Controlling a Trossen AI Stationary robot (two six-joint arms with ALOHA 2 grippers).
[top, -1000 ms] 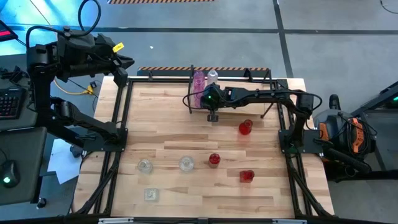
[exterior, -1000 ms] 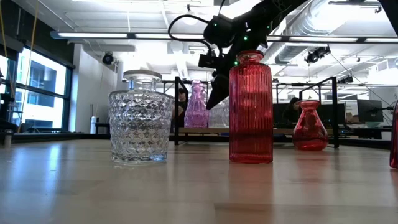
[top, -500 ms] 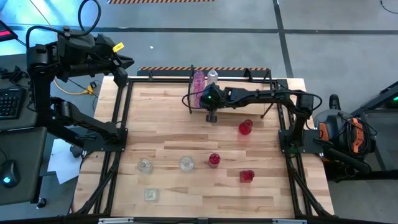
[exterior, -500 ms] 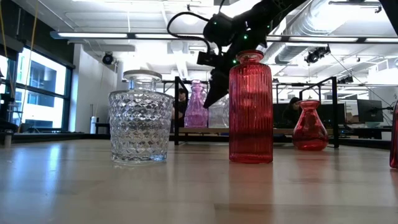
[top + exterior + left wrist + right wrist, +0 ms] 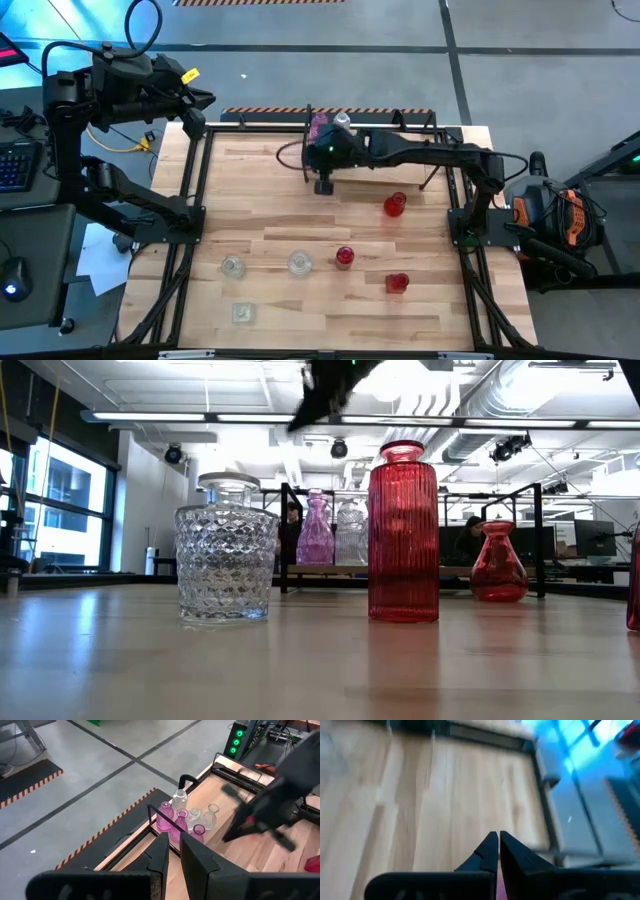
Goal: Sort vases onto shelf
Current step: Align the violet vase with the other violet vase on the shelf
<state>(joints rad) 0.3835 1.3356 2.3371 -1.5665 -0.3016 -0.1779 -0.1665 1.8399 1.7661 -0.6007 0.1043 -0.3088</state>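
Swung leftward and seemingly higher, right tool (image 5: 323, 186) hangs clenched and empty beside the shelf (image 5: 400, 122).

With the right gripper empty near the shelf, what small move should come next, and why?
Probably swing the right gripper, shut and holding nothing, toward the nearest red vase and open it. Several vases already stand on the shelf, while red and clear ones wait on the table.

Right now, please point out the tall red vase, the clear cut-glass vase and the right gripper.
tall red vase (image 5: 403, 540), low view, middle of its ribbed body
clear cut-glass vase (image 5: 226, 560), low view, middle of its patterned wall
right gripper (image 5: 497, 851), right wrist view, between its fingertips
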